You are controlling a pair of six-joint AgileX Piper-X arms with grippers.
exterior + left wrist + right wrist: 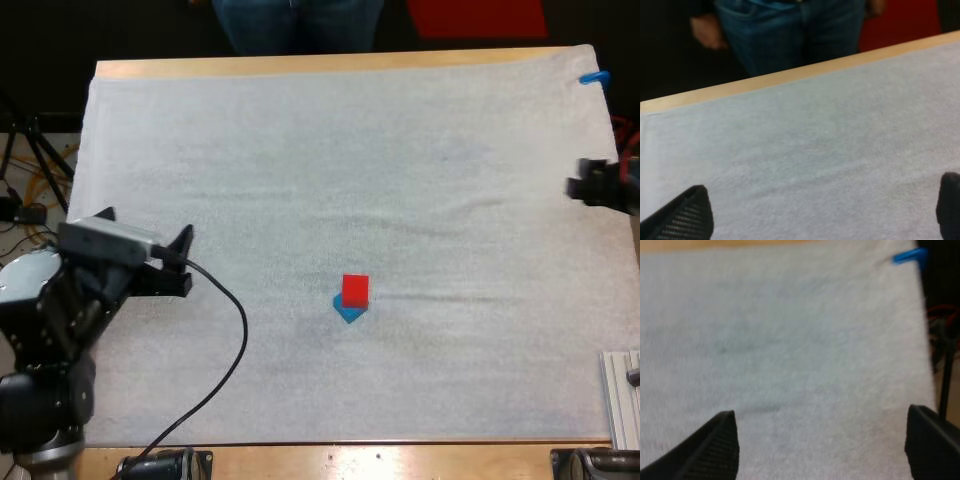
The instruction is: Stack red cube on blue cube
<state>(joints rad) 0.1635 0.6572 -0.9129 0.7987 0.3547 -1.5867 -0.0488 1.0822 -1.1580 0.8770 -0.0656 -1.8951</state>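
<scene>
**End effectors both released; red cube sits on the blue one**

Left end effector (186, 262) hangs over the white mat (300, 150) near the left edge of the tabletop (300, 64). Its fingers stand wide apart with nothing between them. My right end effector (573, 186) is at the right edge, likewise spread and empty.

The red cube (355, 289) rests on the blue cube (348, 313), toward the near edge and about midway across, well apart from both arms. A corner of the blue one pokes out on the near-left side, so I judge the two are turned or offset a little against each other.

Both cubes look small, rigid and light, with flat, probably smooth faces. If I had to retake the red one, I would come straight down and pinch two opposite side faces, gently. A sideways nudge could likely slide it off. A person's legs (785, 35) are beyond the far edge.
</scene>
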